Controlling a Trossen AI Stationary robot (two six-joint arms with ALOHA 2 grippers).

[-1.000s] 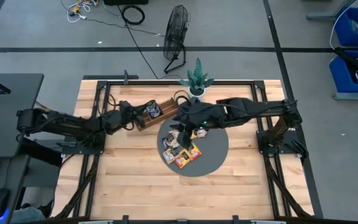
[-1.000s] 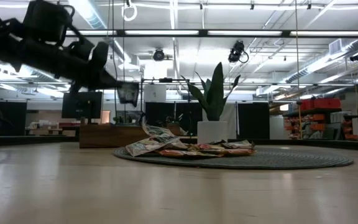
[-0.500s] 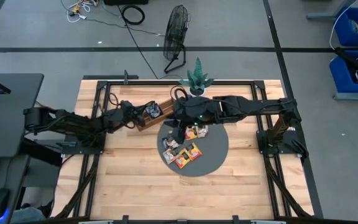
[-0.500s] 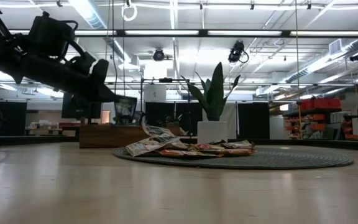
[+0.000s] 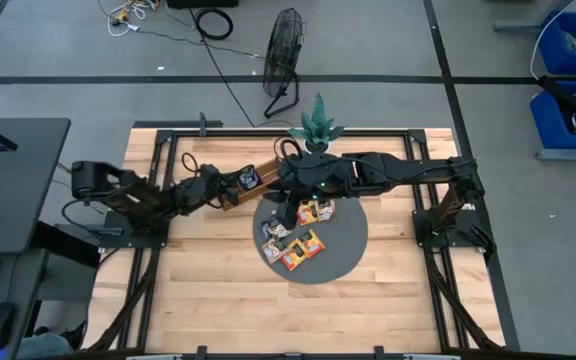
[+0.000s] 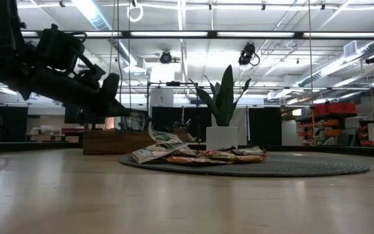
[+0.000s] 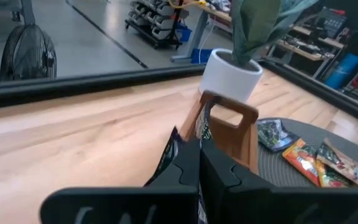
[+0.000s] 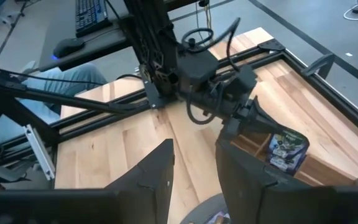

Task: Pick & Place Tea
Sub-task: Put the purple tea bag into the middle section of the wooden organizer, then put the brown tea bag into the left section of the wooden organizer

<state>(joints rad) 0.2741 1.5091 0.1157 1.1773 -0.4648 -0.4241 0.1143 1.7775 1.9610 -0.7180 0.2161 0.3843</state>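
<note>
My left gripper [image 5: 236, 183] is shut on a dark tea sachet [image 8: 284, 149] over the near-left end of the long wooden tray [image 5: 260, 172], which lies at the table's far middle. Several orange, dark and pale tea sachets [image 5: 293, 240] lie flat in a loose heap on the round grey mat [image 5: 343, 250]. My right gripper [image 8: 194, 146] hangs open and empty high above the mat's far-left rim, close to the tray [image 8: 328, 168], looking toward my left arm. My left gripper pinches the dark sachet's near edge [image 7: 169, 152] between its two shut fingertips. The fingers come nearly level from the table's left. The sachet stands on edge beyond the fingertips, its far part down inside a tray compartment [image 8: 272, 146]; whether it rests on the tray's floor I cannot tell.
A potted plant in a white pot [image 5: 316, 128] stands just beyond the tray's far end. Black frame rails [image 5: 268, 130] run along the table's edges. Bare wood [image 5: 218, 290] lies near and left of the mat. A fan [image 5: 286, 50] stands on the floor beyond the table.
My left gripper has sunk toward the wooden tray, staying shut on the dark sachet, which has come down from above the tray's rim into a compartment. The sachets on the mat have kept still.
</note>
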